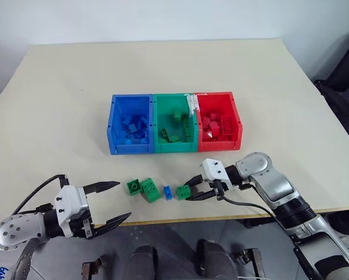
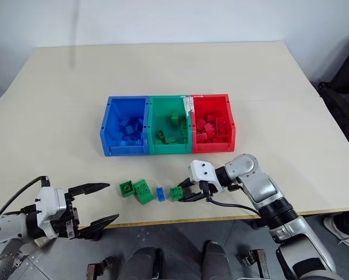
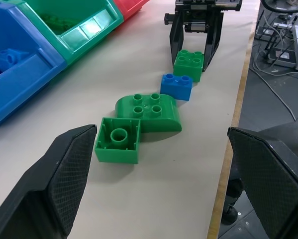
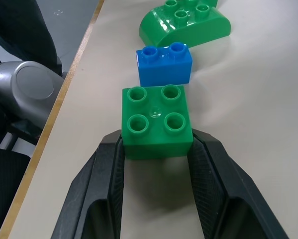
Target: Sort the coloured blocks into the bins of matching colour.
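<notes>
I see my right gripper (image 4: 156, 149) clamped on a square four-stud green block (image 4: 156, 122) on the table (image 1: 75, 87) edge. A small blue block (image 4: 163, 63) sits just beyond its fingertips, a rounded green block (image 4: 186, 22), partly cropped, farther out. Left gripper (image 1: 107, 203) spread wide, empty. Bins (image 1: 174, 123) beyond; contents indistinct.

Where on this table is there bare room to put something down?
Bare: the cream table behind and beside the joined blue, green and red plastic bins. Crowded: the near edge, where small green and blue studded bricks lie between the open left gripper and right gripper.
</notes>
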Controlling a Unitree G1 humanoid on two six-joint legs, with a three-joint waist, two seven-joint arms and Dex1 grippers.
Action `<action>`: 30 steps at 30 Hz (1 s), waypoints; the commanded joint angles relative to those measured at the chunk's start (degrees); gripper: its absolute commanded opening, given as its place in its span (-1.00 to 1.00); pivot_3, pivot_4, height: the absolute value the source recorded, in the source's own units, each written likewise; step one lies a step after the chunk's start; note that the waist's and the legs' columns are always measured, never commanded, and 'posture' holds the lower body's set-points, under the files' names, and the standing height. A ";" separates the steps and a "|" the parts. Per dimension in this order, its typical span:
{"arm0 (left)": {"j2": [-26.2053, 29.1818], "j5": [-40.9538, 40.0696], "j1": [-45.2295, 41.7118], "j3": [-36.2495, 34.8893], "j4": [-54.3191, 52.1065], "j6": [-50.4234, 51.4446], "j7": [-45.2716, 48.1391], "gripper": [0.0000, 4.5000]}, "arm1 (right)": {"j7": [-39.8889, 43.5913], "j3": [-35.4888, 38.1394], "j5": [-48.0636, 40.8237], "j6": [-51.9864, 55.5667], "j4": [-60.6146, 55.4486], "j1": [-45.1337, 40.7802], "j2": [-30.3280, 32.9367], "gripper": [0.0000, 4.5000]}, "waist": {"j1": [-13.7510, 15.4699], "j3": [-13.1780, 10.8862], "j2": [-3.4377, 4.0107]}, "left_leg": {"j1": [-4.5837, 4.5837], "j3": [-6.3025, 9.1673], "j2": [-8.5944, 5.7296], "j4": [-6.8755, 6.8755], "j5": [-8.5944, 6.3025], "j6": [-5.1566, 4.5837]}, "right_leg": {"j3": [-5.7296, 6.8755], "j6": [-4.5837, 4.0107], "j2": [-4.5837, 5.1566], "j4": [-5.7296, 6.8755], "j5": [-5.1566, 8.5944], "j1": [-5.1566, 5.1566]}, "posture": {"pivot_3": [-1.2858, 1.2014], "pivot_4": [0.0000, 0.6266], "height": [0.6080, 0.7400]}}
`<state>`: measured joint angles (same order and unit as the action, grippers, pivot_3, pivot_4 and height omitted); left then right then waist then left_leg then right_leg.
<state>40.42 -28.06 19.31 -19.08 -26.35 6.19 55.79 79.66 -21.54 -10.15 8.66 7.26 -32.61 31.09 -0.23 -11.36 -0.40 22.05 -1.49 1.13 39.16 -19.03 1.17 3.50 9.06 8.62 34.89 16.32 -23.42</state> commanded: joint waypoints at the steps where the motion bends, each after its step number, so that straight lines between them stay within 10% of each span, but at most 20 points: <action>1: -0.79 -1.01 1.02 -1.74 -1.99 -0.57 -0.94 1.00 | -0.08 5.35 -6.14 5.16 -3.15 -1.80 0.05 -0.36 | 0.01 0.00 0.00 | 0.00 0.00 0.00 0.00 0.00 0.00 | 0.00 0.00 0.00 0.00 0.00 0.00 | 0.03 -0.52 1.00; 11: -4.16 -3.98 6.76 -10.40 -3.29 -0.48 -3.91 1.00 | -17.21 15.90 -7.63 9.15 14.44 -23.03 -10.30 -0.36 | -1.47 0.01 -0.01 | 0.04 -0.09 0.14 -0.05 -0.03 0.09 | -0.01 -0.14 -0.09 0.17 0.03 -0.23 | 0.03 -0.52 1.00; 17: -4.12 -3.57 6.40 -10.42 -3.48 -0.06 -4.43 1.00 | -20.73 16.02 -2.92 0.73 24.50 -26.91 -12.31 0.53 | -1.39 0.06 -0.09 | 0.11 -0.14 0.11 -0.04 -0.19 -0.01 | 0.08 -0.20 -0.06 0.10 0.06 -0.24 | 0.03 -0.52 1.00; 20: -4.04 -3.50 5.53 -9.87 -3.44 0.31 -4.80 1.00 | -18.10 16.47 -3.70 -0.44 23.25 -25.75 -11.69 0.99 | -1.56 0.05 -0.09 | 0.11 -0.19 0.15 -0.05 -0.19 0.00 | 0.08 -0.20 -0.08 0.12 0.06 -0.29 | 0.03 -0.52 1.00; 30: -2.41 -2.15 -6.62 -0.60 1.23 3.18 -3.54 1.00 | 3.30 20.61 -11.35 -6.86 5.45 -2.23 5.26 0.99 | 0.00 0.06 -0.11 | 0.07 -0.28 0.17 0.02 -0.22 -0.03 | 0.14 -0.13 -0.06 0.01 0.02 -0.18 | 0.03 -0.52 1.00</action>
<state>37.28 -30.39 14.40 -21.43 -25.24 9.72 51.53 80.47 -3.46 -20.81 5.64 14.94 -36.14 34.09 -0.24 -11.29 -0.51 22.08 -1.79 1.32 39.18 -19.26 1.14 3.64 8.93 8.55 34.91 16.35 -23.59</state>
